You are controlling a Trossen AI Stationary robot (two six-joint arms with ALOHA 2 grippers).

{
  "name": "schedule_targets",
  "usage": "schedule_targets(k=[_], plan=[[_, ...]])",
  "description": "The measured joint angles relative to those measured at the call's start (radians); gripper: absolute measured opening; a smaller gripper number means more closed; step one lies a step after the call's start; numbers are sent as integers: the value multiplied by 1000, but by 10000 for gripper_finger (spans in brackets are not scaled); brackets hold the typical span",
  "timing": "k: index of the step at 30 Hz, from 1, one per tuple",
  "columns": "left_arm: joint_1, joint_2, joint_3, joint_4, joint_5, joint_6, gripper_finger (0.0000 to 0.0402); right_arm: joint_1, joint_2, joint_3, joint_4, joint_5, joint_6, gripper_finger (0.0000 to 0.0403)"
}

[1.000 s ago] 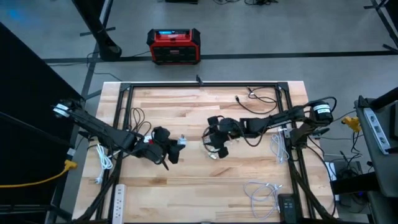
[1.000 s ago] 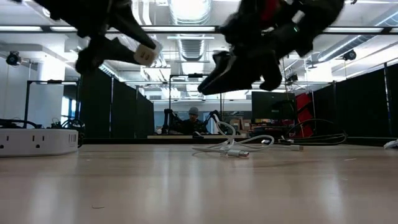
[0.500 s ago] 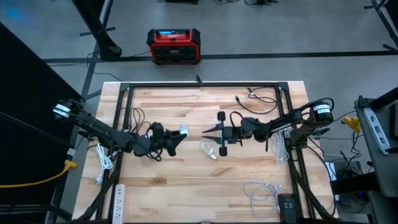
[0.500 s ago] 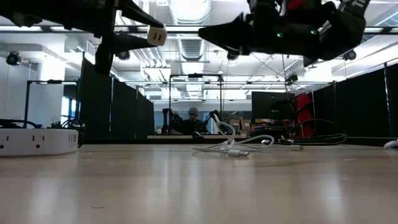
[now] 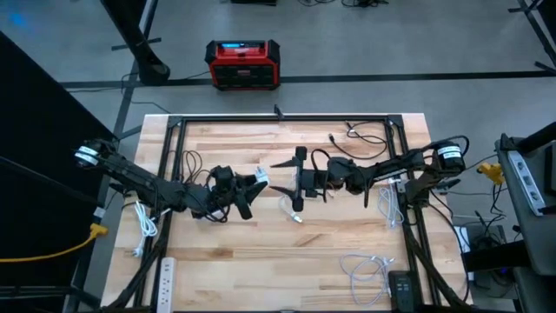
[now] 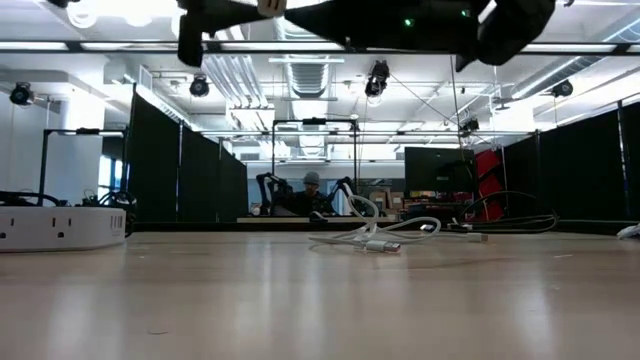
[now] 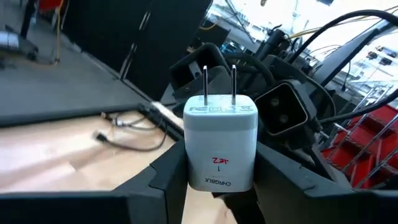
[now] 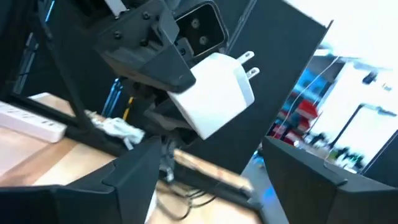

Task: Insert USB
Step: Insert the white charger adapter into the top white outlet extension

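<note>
My left gripper point(image 5: 257, 183) is shut on a white wall charger point(image 7: 220, 143) and holds it high over the middle of the table. The charger's two metal prongs point(image 7: 219, 81) point up and toward the table's far edge. My right gripper point(image 5: 280, 183) faces it from the right, level, open wide and with nothing between its fingers. In the right wrist view the charger point(image 8: 214, 93) shows just ahead of the spread fingers point(image 8: 134, 171). A white USB cable point(image 5: 292, 209) lies loose on the table under the right gripper, also seen in the low view point(image 6: 375, 241). My left gripper pinches the charger's two side faces point(image 7: 190, 167) between its two fingers point(image 7: 163, 180), at the end away from the prongs. The fingers come level from the table's left. The charger is lifted clear of the table, prongs up and toward the far edge.
A white power strip point(image 5: 165, 275) lies at the near left corner, and shows in the low view point(image 6: 60, 226). More white cables point(image 5: 366, 268) lie near right, dark cables point(image 5: 356, 137) at the far right. A red and black box point(image 5: 242, 64) stands on the floor beyond.
Both grippers have risen higher above the table and tipped from slanting down to level, ending face to face. The left one carried the charger up and a little right. The right gripper has opened wide. The USB cable has stayed on the table.
</note>
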Motion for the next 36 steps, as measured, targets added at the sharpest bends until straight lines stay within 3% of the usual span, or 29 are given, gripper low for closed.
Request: schedule_targets(k=[10,20,36], plan=[[1,0,41,6,-2,80,140,21,0,129,-83,-30,-81,271],[1,0,39,19,0,88,140,25,120,251,-88,-22,-112,281],[-2,0,29,21,-38,114,140,30,112,264,-99,86,-177,227]])
